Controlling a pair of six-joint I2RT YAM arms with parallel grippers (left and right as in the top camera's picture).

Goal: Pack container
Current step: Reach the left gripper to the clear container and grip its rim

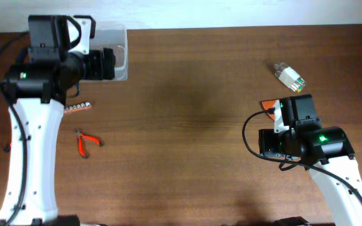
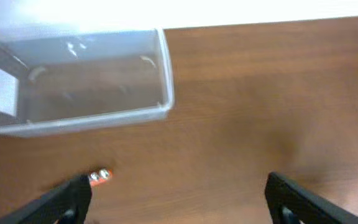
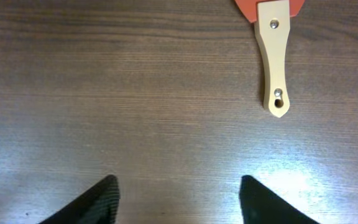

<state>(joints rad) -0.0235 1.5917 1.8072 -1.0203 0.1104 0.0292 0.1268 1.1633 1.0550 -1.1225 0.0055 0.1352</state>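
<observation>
The container point(image 2: 73, 81), a clear plastic bin with a rim, lies at the table's far left point(image 1: 119, 47), half hidden under my left arm in the overhead view. My left gripper point(image 2: 178, 186) hovers just in front of the bin, open over bare wood. A strip of silver bits point(image 2: 99, 176) lies by its left finger point(image 2: 67, 199). My right gripper point(image 3: 178, 186) is open over bare table. Ahead of it and to the right lies a scraper with a pale wooden handle point(image 3: 273, 62) and an orange blade point(image 1: 269, 105).
Red-handled pliers point(image 1: 87, 143) lie on the left, below the bit strip point(image 1: 79, 107). A small clear packet with coloured bits inside point(image 1: 290, 75) sits at the far right. A white wall runs along the table's far edge, behind the bin.
</observation>
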